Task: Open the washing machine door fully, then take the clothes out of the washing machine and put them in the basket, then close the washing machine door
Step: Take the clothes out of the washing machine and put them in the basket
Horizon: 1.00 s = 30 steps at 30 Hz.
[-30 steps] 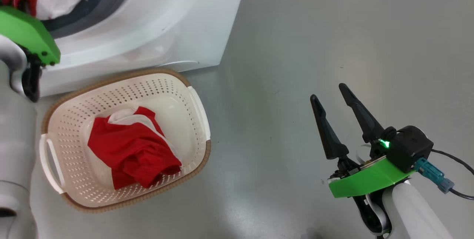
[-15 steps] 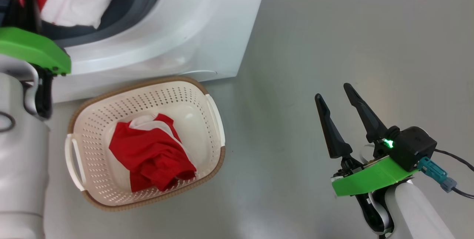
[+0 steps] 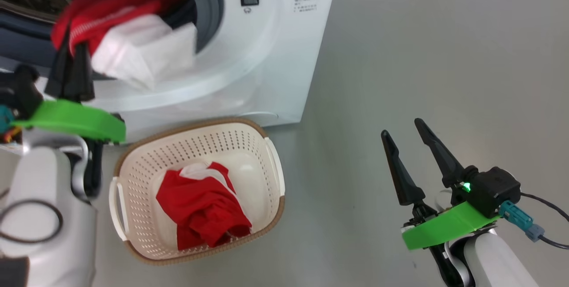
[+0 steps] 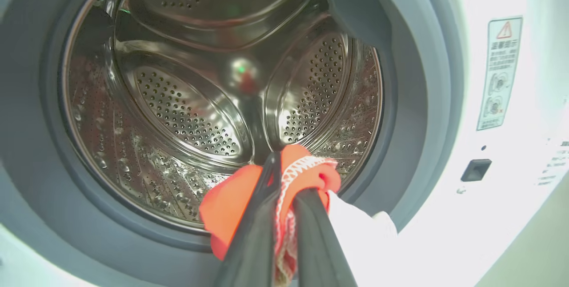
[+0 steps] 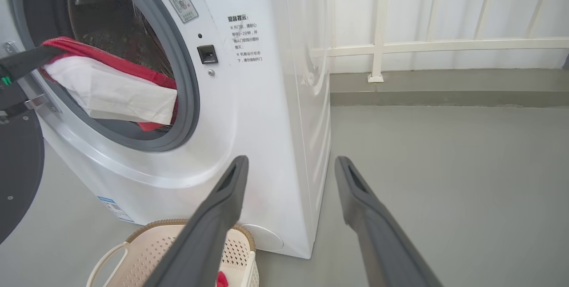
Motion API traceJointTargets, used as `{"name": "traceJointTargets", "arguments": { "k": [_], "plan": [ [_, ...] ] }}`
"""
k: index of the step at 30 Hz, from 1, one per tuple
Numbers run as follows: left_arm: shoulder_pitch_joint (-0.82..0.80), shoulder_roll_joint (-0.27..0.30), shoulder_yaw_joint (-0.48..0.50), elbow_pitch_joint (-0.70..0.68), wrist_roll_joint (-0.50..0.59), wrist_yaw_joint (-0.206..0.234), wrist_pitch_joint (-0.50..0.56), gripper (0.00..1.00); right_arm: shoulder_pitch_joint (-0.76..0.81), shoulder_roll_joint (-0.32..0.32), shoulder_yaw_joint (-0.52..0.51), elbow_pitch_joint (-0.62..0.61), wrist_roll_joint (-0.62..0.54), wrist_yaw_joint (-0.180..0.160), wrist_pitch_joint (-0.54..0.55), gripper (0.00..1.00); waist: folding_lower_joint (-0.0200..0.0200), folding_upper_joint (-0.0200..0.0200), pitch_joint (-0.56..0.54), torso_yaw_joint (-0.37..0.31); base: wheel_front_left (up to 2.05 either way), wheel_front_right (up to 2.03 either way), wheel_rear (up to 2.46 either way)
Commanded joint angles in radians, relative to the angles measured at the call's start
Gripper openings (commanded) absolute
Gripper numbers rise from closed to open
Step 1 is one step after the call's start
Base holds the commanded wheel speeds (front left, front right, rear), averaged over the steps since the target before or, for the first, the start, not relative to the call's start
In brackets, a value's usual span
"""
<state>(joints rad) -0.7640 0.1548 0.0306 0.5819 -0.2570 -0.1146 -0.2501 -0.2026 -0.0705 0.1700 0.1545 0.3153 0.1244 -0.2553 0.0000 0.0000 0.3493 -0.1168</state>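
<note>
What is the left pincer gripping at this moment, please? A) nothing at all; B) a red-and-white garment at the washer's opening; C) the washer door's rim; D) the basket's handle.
B: the left pincer is shut on the red-and-white garment, which hangs out of the washer opening.

White forearms (image 3: 498, 260), green wrist brackets (image 3: 444, 230), long black jaws.
</note>
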Motion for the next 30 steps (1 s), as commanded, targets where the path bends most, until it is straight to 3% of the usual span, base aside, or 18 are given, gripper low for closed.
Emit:
{"name": "traceJointTargets", "arguments": {
  "k": [1,22,30],
  "plan": [
    [0.038,0.026,0.036,-0.058,0.011,-0.002,-0.012,0.00,0.023,-0.008,0.019,-0.018,0.004,0.006,-0.006,1.00,0.0000,0.0000,-0.049,0.015,0.00,0.00,0.00],
    [0.380,-0.047,0.057,-0.423,0.046,0.000,-0.011,0.00,0.111,-0.034,0.019,0.007,0.006,0.006,-0.006,1.00,0.0000,0.0000,-0.247,0.042,0.00,0.00,0.00],
    [0.466,-0.056,0.024,-0.588,0.047,0.010,0.054,0.00,0.127,-0.030,0.020,0.011,0.007,0.006,-0.006,1.00,0.0000,0.0000,-0.276,0.060,0.00,0.00,0.00]
  ]
}}
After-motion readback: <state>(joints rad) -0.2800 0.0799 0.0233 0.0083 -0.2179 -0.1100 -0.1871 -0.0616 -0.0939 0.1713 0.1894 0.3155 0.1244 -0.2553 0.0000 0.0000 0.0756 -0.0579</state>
